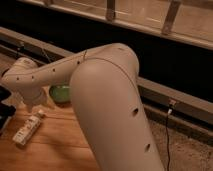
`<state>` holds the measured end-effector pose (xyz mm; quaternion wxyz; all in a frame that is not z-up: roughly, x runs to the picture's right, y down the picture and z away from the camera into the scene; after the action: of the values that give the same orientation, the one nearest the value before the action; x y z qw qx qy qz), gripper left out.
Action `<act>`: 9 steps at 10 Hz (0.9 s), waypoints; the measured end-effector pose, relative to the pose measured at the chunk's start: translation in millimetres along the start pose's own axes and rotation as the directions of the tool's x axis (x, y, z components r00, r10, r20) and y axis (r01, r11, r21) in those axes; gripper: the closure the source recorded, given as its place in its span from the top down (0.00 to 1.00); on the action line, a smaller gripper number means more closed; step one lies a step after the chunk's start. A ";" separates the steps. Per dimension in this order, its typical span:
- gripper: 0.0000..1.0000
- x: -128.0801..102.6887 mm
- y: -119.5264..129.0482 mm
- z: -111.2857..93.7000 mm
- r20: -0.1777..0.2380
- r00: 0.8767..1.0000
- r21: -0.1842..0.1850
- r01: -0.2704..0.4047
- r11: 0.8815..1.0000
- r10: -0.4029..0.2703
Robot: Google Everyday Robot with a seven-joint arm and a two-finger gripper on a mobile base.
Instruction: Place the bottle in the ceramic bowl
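Observation:
The bottle (27, 129), white with an orange-and-white label, lies flat on the wooden table (60, 145) at the lower left, its cap end pointing up and right. The green ceramic bowl (60, 93) sits behind it; my upper arm covers its right part. My white arm sweeps across from the right. Its wrist hangs just above the bottle's cap end, between bottle and bowl. My gripper (34, 106) points down under the wrist, mostly hidden by it. It is open and holds nothing.
A dark object (5, 107) stands at the table's left edge beside the bottle. Behind the table run a ledge with cables (30, 47) and a dark wall. To the right, speckled floor (185, 145) lies below the table edge.

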<state>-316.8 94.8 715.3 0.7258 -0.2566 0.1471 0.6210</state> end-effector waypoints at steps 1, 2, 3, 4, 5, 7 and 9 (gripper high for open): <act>0.65 0.3 1.5 -0.1 0.000 1.000 -0.002 0.002 1.000 -0.002; 0.65 1.3 2.6 0.1 0.000 1.000 -0.006 0.003 1.000 -0.003; 0.65 0.5 2.5 0.2 0.005 1.000 -0.013 0.004 1.000 -0.004; 0.65 -0.6 8.3 2.2 0.006 1.000 -0.024 0.018 1.000 -0.018; 0.65 -1.1 18.2 4.3 0.003 0.999 -0.032 0.033 0.999 -0.033; 0.65 -6.7 38.9 9.3 0.001 0.998 -0.047 0.063 0.997 -0.063; 0.65 -15.6 60.8 18.7 -0.006 0.996 -0.058 0.093 0.994 -0.093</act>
<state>-381.1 98.2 727.5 0.7456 -0.2867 0.1204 0.5894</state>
